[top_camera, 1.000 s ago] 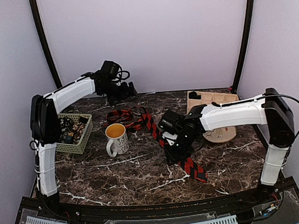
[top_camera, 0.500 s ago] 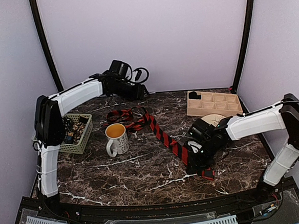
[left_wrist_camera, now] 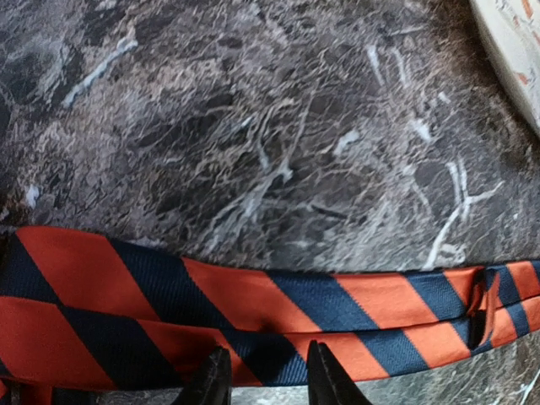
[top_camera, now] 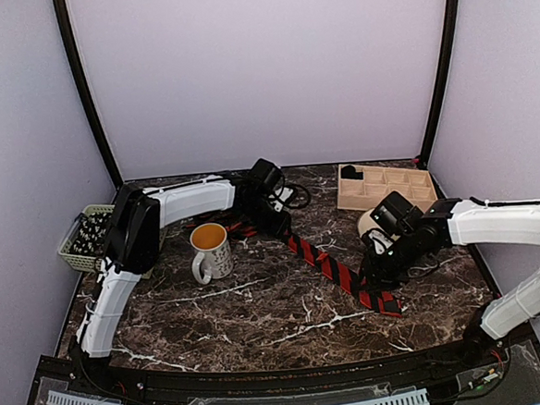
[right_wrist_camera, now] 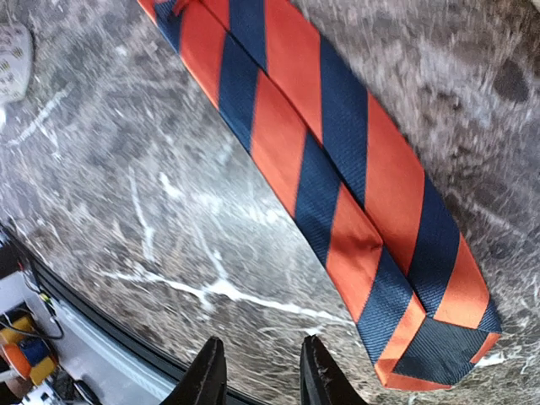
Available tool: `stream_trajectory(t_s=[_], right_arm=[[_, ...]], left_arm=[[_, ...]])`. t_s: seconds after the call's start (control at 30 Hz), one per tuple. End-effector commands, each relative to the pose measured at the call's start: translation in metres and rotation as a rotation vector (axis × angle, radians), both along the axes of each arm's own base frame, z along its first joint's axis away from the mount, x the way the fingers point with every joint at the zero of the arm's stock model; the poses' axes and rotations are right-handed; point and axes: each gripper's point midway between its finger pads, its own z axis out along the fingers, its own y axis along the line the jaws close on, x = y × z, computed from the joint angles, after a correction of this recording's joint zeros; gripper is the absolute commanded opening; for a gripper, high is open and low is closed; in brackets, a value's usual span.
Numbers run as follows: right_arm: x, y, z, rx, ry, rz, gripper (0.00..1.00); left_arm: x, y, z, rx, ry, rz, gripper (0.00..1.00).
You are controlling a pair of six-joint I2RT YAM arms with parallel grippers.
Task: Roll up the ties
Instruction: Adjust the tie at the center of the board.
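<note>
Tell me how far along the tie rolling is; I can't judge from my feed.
Barely started. Done: the striped tie lies flat and straight across the table, except for its looped narrow end. In hand: the left gripper sits at the edge of its narrow stretch, grip unclear, while the right gripper hovers open beside the wide tip, holding nothing. Left: no turn is rolled yet, so all the rolling remains.

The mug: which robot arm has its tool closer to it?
Left. The left tool sits just right of the mug; the right tool is farther right, by the wide end of the tie.
</note>
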Motion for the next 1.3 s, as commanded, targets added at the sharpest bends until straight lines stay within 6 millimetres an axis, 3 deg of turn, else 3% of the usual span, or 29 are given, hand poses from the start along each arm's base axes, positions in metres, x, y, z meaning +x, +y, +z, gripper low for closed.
stream_trajectory(t_s=[0.0, 0.27, 0.37, 0.43, 0.5, 0.57, 0.7, 0.83, 1.0, 1.27], right_arm=[[0.021, 0.005, 0.015, 0.01, -0.046, -0.086, 0.29], [0.017, -0.008, 0.009, -0.005, -0.038, -0.118, 0.29], [0.012, -0.02, 0.006, -0.017, -0.032, -0.143, 0.29], [0.008, -0.026, 0.004, -0.019, -0.03, -0.153, 0.29], [0.004, -0.027, 0.005, -0.011, -0.023, -0.151, 0.28], [0.0, -0.025, 0.006, 0.006, -0.016, -0.139, 0.27], [-0.01, -0.022, 0.013, 0.04, 0.005, -0.112, 0.24], [-0.029, -0.023, 0.009, 0.044, 0.048, -0.102, 0.24], [-0.049, -0.036, -0.011, -0.002, 0.116, -0.131, 0.25], [-0.047, -0.065, -0.047, -0.147, 0.139, -0.232, 0.2]], left_arm=[[-0.017, 0.01, -0.007, 0.101, 0.006, -0.034, 0.31], [-0.151, 0.001, -0.046, 0.232, 0.223, -0.058, 0.18], [-0.194, -0.009, -0.039, 0.161, 0.358, -0.013, 0.14], [-0.209, -0.021, -0.024, 0.07, 0.422, -0.004, 0.16], [-0.206, -0.037, 0.004, -0.038, 0.402, -0.016, 0.24], [-0.189, -0.045, 0.031, -0.111, 0.329, -0.024, 0.29], [-0.144, -0.028, 0.049, -0.126, 0.268, 0.037, 0.32], [-0.116, -0.008, 0.042, -0.042, 0.176, 0.03, 0.34], [-0.092, 0.016, 0.015, 0.095, 0.125, 0.054, 0.33], [-0.076, 0.046, -0.01, 0.201, 0.098, 0.08, 0.32]])
